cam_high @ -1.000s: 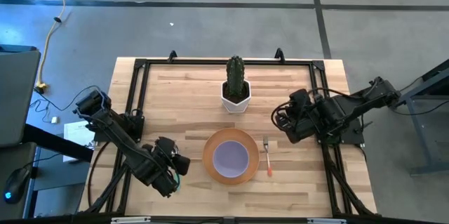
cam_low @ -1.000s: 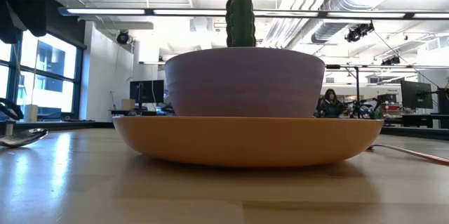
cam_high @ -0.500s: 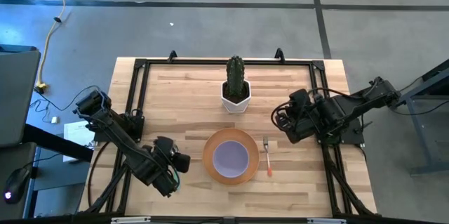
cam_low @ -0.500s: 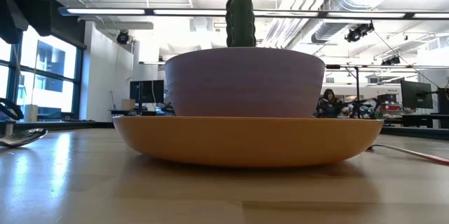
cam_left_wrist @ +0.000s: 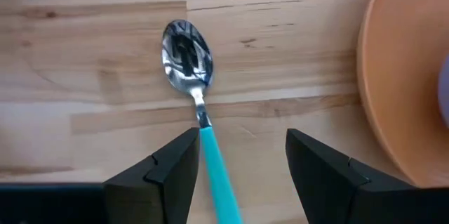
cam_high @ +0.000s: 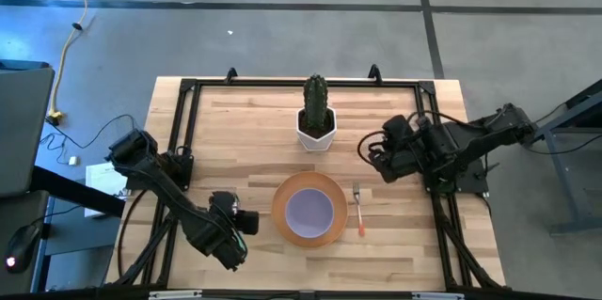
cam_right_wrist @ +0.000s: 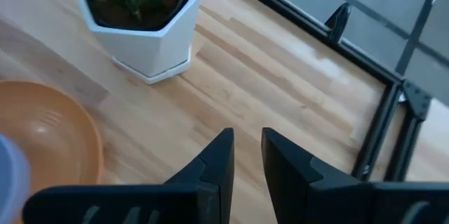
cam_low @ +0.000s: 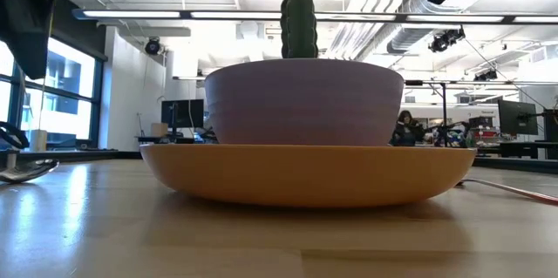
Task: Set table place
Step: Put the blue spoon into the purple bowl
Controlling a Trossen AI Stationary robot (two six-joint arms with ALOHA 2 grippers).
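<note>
The orange plate (cam_high: 280, 208) lies on the table near the front, with the lavender bowl (cam_high: 309, 210) standing in it. The orange-handled fork (cam_high: 359, 212) lies flat just right of the plate. The green-handled spoon (cam_left_wrist: 188, 48) lies flat left of the plate, and its bowl shows in the low view (cam_low: 26, 172). My left gripper (cam_left_wrist: 242, 140) is open just above the spoon, one finger on each side of the handle (cam_left_wrist: 217, 175), which lies close by one finger. My right gripper (cam_right_wrist: 248, 136) is slightly open and empty above the table, right of the cactus.
The cactus in a white pot (cam_high: 316, 117) stands at the far middle, behind the plate. The black frame rail (cam_high: 183, 112) runs around the table. Bare wood lies at the far left and along the near edge.
My left gripper has shifted slightly toward the table's near edge, staying over the spoon. My right gripper has moved a little toward the cactus. The plate, bowl and fork have stayed in place.
</note>
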